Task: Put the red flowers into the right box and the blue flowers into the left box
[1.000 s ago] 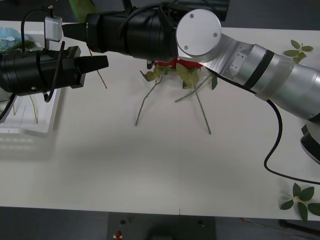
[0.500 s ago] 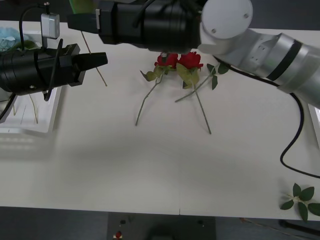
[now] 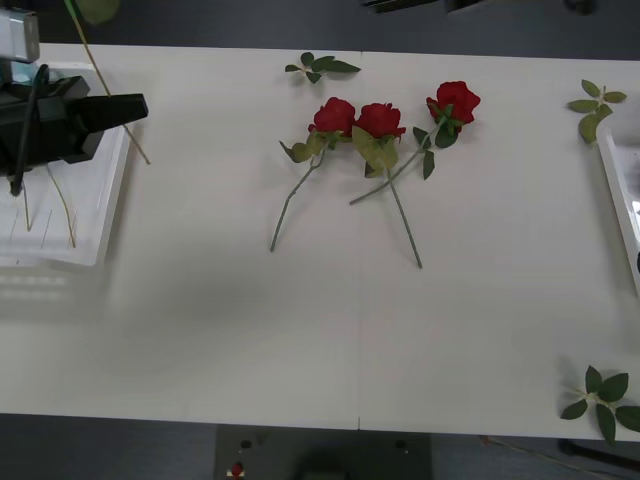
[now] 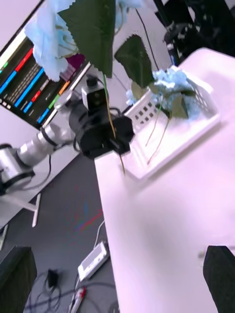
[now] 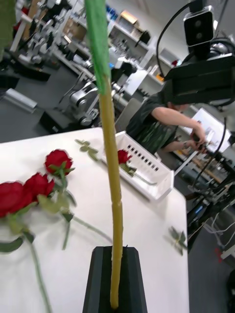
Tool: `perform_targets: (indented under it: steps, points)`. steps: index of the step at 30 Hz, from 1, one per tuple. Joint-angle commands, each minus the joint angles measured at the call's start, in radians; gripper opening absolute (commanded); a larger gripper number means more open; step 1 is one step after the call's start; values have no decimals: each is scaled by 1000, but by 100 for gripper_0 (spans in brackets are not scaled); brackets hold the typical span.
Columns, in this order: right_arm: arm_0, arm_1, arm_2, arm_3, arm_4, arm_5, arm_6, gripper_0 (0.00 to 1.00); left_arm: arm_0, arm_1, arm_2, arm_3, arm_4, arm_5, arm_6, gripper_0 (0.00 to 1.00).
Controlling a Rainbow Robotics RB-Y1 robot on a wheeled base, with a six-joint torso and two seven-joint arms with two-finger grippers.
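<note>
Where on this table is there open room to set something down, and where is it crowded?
Free: the table's near half, between the left box and the near-right leaf sprig. Crowded: the far middle with the red flowers, and the left box, where the left gripper holds a blue flower stem.

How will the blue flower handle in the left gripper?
Probably top-heavy and swaying: the left gripper pinches the blue flower low on its thin stem, head far above. Likely light, since the slim stem looks straight. The right gripper hangs open, apart.
</note>
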Motion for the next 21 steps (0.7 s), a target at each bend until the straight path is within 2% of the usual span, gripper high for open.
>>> perform_targets:
  steps: [1, 8, 14, 17, 21]
  points:
    - [-27, -14, -66, 90, 73, 191, -75, 100, 63, 130, 57, -20, 6, 7, -13, 0]
    - [-32, 0, -86, 138, 351, 404, -305, 100, 177, 296, 102, 37, 4, 6, 66, 0]
    - [-32, 41, -86, 138, 547, 419, -489, 100, 209, 371, 115, 142, -64, 0, 135, 0]
    - [-32, 76, -79, 138, 656, 386, -611, 100, 209, 382, 194, 179, -252, 1, 241, 0]
    - [-30, 115, -51, 148, 761, 335, -733, 100, 207, 380, 278, 146, -501, 1, 398, 0]
